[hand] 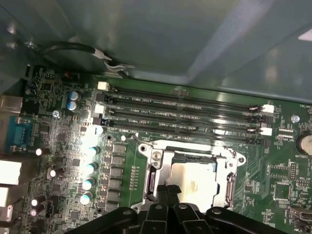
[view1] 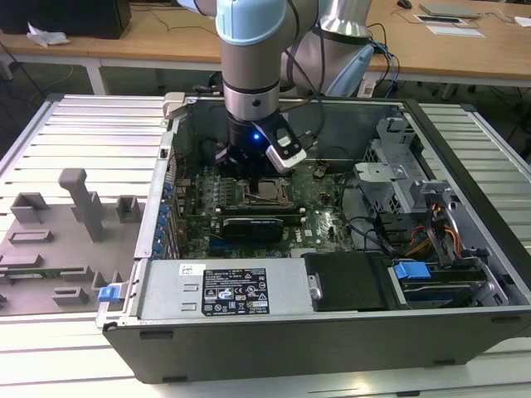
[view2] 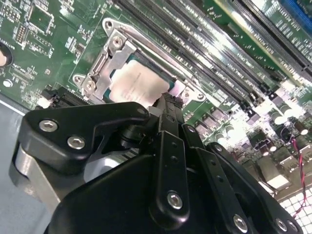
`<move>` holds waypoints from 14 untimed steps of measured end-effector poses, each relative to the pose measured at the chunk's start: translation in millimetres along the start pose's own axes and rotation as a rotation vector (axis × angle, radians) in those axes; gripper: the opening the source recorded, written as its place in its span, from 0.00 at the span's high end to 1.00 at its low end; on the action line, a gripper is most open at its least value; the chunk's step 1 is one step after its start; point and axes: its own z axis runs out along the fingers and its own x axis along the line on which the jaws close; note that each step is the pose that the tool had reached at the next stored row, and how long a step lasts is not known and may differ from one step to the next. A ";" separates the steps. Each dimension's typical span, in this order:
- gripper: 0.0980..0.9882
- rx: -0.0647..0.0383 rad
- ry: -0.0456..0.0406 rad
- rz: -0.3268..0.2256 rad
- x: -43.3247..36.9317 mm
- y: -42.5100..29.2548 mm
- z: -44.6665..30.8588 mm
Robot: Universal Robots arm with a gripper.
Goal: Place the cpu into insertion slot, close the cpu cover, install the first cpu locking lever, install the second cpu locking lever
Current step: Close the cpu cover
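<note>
In the exterior view the arm reaches down into an open computer case (view1: pixel 249 332) lying on the ribbed surface (view1: pixel 75 124). The gripper (view1: pixel 249 172) hangs over the green motherboard (view1: pixel 323 224). The insertion slot (view1: pixel 249 196) lies just at the gripper's 5 o'clock. In both wrist views the cpu (view2: pixel 139 85) (hand: pixel 195 183) sits in the slot, silver face up. The cpu cover (view2: pixel 109 61) lies flat around it, and the chip shows through its window. The gripper's fingers (hand: pixel 162 195) are pressed together with nothing between them, their tips at the chip's edge. Grey fixtures (view1: pixel 83 199) stand on the surface at the case's 9 o'clock.
</note>
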 end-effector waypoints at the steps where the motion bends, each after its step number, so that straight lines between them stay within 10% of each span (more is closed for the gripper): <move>1: 0.99 0.000 0.0002 0.000 -1.5 -0.8 0.6; 14: 0.99 -0.001 0.0055 0.000 -2.7 -2.8 10.3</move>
